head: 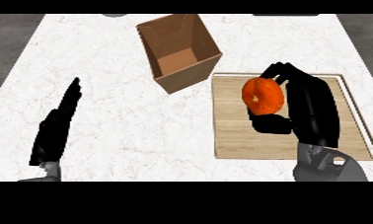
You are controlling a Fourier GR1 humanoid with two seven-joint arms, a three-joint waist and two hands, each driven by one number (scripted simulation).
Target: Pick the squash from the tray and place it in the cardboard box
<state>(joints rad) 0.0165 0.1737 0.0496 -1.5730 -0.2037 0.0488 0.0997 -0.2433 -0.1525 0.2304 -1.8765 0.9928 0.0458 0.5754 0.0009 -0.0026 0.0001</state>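
Observation:
An orange squash (262,95) is held over the left part of the wooden tray (241,141), with my right hand (310,107) curled round it, fingers above and thumb below. The open cardboard box (178,50) stands tilted on the counter just up and left of the tray, its inside bare. My left hand (56,124) rests at the lower left with straight fingers pointing up, holding nothing.
The white marble counter (109,94) spreads between the left hand and the box. Dark floor shows beyond the counter's left and right edges. The tray's raised rim (350,94) runs along its right side.

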